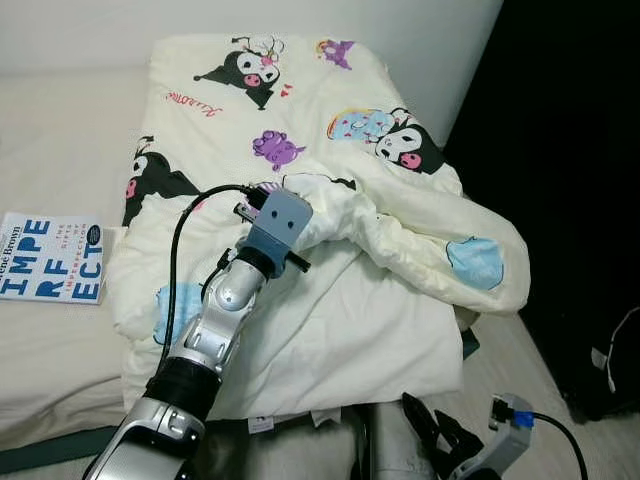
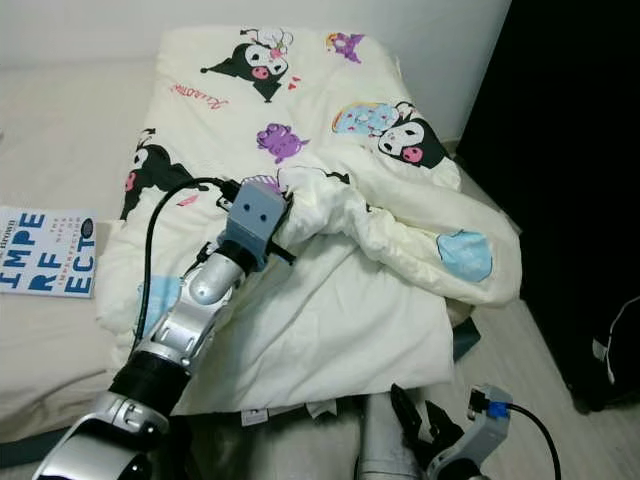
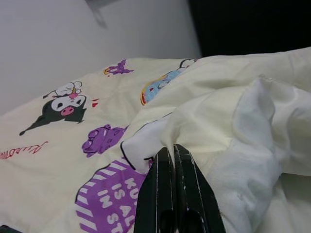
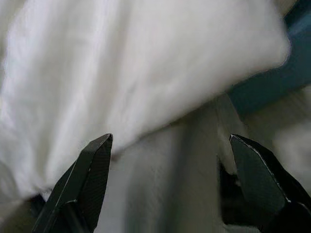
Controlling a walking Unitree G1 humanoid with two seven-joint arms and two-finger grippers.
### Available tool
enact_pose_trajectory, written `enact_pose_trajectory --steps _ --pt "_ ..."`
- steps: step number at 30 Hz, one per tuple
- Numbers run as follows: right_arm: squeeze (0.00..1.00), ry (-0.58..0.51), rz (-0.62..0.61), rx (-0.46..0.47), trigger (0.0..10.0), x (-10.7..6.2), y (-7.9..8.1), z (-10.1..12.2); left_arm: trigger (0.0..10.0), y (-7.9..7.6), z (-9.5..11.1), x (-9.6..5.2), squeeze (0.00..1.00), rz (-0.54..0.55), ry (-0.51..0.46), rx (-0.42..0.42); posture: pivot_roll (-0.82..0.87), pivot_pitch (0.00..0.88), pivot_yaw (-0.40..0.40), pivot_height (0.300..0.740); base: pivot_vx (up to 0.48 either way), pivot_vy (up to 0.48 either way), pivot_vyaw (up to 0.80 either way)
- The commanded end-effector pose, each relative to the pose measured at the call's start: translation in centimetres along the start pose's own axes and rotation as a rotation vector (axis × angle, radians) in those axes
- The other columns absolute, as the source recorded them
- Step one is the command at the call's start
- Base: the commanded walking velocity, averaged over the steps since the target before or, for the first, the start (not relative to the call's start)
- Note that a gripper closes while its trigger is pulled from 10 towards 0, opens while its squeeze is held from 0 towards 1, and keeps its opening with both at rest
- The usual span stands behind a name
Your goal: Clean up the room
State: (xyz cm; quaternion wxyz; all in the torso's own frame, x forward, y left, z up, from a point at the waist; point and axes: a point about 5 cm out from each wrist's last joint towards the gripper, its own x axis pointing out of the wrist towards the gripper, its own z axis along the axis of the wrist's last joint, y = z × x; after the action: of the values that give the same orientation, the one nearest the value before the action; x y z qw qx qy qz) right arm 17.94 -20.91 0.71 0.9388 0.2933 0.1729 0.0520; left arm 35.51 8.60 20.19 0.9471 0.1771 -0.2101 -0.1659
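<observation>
Cream quilt (image 1: 330,300) printed with cartoon characters, spread over the bed (image 1: 60,340) from about 12 o'clock down to 6, rumpled, with one side folded back on itself into a thick roll running from centre out toward 4 o'clock. Soft and limp by the look of it, probably light for its bulk; likely to sag and drag rather than lift as one piece, and slippery only in that a thin pinch may slide out. Best taken at a hem or corner, or at a bunched fold with several layers between the fingers.

Left gripper (image 3: 174,167) at the centre of the scene, fingers pressed together with a white-lined edge of the fold nipped between their tips. A narrow bite, judged adequate for peeling the flap back, doubtful for hauling the whole quilt.

Right gripper (image 4: 170,187) low at 5 o'clock, off the foot of the bed, jaws spread wide and holding nothing, facing the quilt's overhanging lower edge. A sensible second hold there for drawing the cover flat.

Book (image 1: 50,258) lying flat on the bare sheet at 9 o'clock, just beside the quilt's edge.
</observation>
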Motion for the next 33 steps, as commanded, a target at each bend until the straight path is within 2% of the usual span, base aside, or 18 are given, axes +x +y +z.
enact_pose_trajectory --steps 1,2,3,5,7,9,10,11,13,16,18,20,21,22,23,24,28,33 --pt "0.0 0.002 -0.025 -0.006 10.0 -0.6 -0.7 -0.3 10.0 0.0 -0.5 -0.4 0.0 -0.017 0.013 0.016 -0.18 0.204 0.002 0.471 0.0 0.0 0.0" --pt "0.0 -0.007 -0.058 -0.01 10.0 -1.5 -2.1 0.1 10.0 -0.1 -0.4 -0.3 0.0 -0.026 0.006 0.017 -0.19 0.207 0.005 0.471 0.0 0.0 0.0" --pt "0.0 -0.007 -0.058 -0.01 10.0 -1.5 -2.1 0.1 10.0 -0.1 -0.4 -0.3 0.0 -0.026 0.006 0.017 -0.19 0.207 0.005 0.471 0.0 0.0 0.0" --pt "0.0 -0.005 -0.108 -0.002 10.0 -2.6 -3.9 0.2 10.0 -0.2 -0.3 -0.2 0.0 -0.029 0.006 0.012 -0.2 0.211 0.007 0.471 0.0 0.0 0.0" --pt "0.0 -0.012 -0.143 0.017 10.0 -3.2 -4.9 0.4 10.0 -0.3 -0.5 -0.3 0.0 -0.032 0.012 0.006 -0.2 0.213 0.004 0.471 0.0 0.0 0.0" --pt "0.0 -0.06 -0.191 0.045 10.0 -3.7 -5.6 1.0 10.0 -0.5 -0.6 -0.4 0.0 -0.04 0.014 0.002 -0.22 0.215 0.002 0.471 0.0 0.0 0.0" --pt "0.0 -0.153 -0.292 0.086 10.0 -4.6 -7.0 1.9 10.0 -1.0 -0.8 -0.5 0.0 -0.052 0.017 -0.004 -0.23 0.215 0.003 0.471 0.0 0.0 0.0" --pt "0.0 -0.205 -0.305 0.115 10.0 -4.9 -7.2 2.4 10.0 -1.2 -0.8 -0.6 0.0 -0.058 0.018 -0.007 -0.23 0.216 0.003 0.471 0.0 0.0 0.0" --pt "0.0 -0.232 -0.303 0.131 10.0 -5.0 -7.1 2.6 10.0 -1.3 -0.9 -0.6 0.0 -0.06 0.019 -0.009 -0.23 0.216 0.006 0.471 0.0 0.0 0.0" --pt "0.0 -0.335 -0.193 0.263 10.0 -3.8 -5.8 3.1 10.0 -1.4 -0.9 -0.6 0.0 -0.062 0.021 -0.012 -0.23 0.219 0.017 0.471 0.0 0.0 0.0" --pt "0.0 -0.346 -0.15 0.291 10.0 -3.4 -5.3 3.2 10.0 -1.4 -0.9 -0.5 0.0 -0.062 0.02 -0.013 -0.23 0.219 0.017 0.471 0.0 0.0 0.0" --pt "0.0 -0.308 -0.014 0.321 10.0 -1.4 -3.5 2.5 10.0 -1.2 -0.7 -0.4 0.0 -0.064 0.016 -0.008 -0.2 0.223 0.026 0.471 0.0 0.0 0.0" --pt "0.0 -0.289 0.023 0.323 10.0 -0.6 -2.9 2.2 10.0 -1.1 -0.7 -0.4 0.0 -0.064 0.014 -0.005 -0.2 0.223 0.03 0.471 0.0 0.0 0.0" --pt "0.0 -0.289 0.023 0.323 10.0 -0.6 -2.9 2.2 10.0 -1.1 -0.7 -0.4 0.0 -0.064 0.014 -0.005 -0.2 0.223 0.03 0.471 0.0 0.0 0.0" --pt "0.0 -0.253 0.092 0.319 10.0 0.9 -1.9 1.9 10.0 -0.7 -0.6 -0.5 0.0 -0.062 0.012 0.003 -0.18 0.228 0.037 0.471 0.0 0.0 0.0" --pt "0.0 -0.24 0.12 0.33 10.0 1.5 -1.6 1.8 10.0 -0.5 -0.6 -0.5 0.0 -0.061 0.012 0.007 -0.18 0.231 0.04 0.471 0.0 0.0 0.0" --pt "0.0 -0.198 0.177 0.35 10.0 2.8 -1.1 1.6 10.0 -0.4 -0.7 -0.7 0.0 -0.063 0.016 0.015 -0.17 0.234 0.042 0.471 0.0 0.0 0.0" --pt "0.0 -0.169 0.172 0.368 10.0 3.7 -1.2 1.3 10.0 -0.3 -0.8 -1.1 0.0 -0.069 0.018 0.025 -0.14 0.248 0.045 0.471 0.0 0.0 0.0"
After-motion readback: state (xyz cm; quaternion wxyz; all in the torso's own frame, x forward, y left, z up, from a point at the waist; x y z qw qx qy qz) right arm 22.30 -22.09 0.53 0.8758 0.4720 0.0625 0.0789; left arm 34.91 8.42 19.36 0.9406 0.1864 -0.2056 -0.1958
